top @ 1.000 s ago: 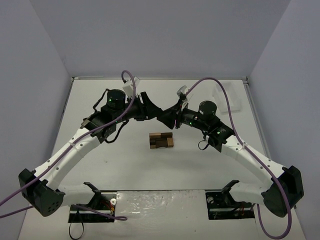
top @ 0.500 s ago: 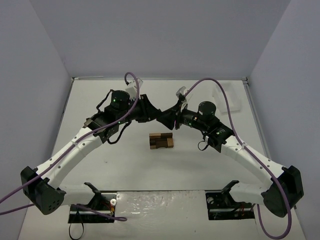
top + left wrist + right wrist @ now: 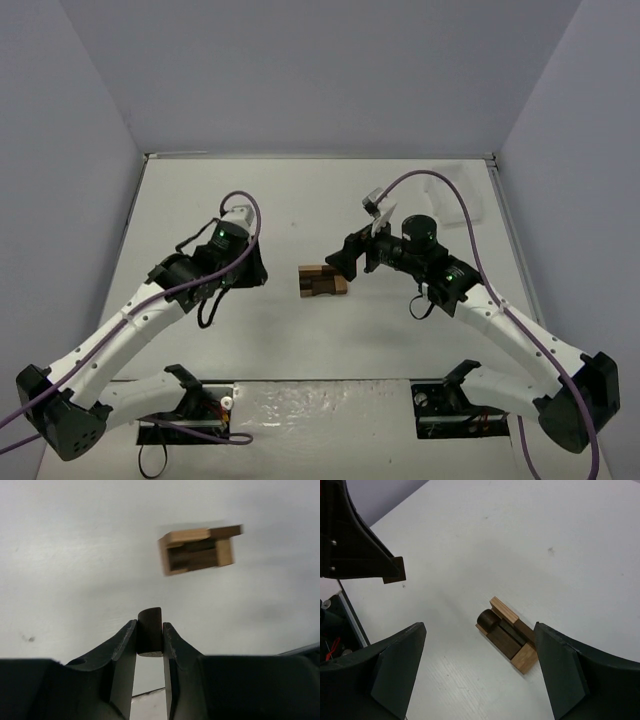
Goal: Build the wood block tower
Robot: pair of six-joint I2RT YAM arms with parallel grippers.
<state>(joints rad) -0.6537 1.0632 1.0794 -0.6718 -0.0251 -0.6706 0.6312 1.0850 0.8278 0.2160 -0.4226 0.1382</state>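
The wood block tower lies mid-table: tan pieces frame dark blocks, and a dark cylinder sits at one end. My left gripper hovers to its left, shut on a small dark wooden block; in the left wrist view the tower lies ahead, well apart. That block also shows at upper left in the right wrist view. My right gripper hangs over the tower's right end, open. Its fingers stand wide and hold nothing, with the tower below between them.
A clear plastic tray sits at the back right corner. Grey walls close the table on three sides. The arm bases and a mounting plate line the near edge.
The grippers met behind the tower a second ago. The left shut on the dark block and drew back to the left with it. The right opened and moved over the tower.
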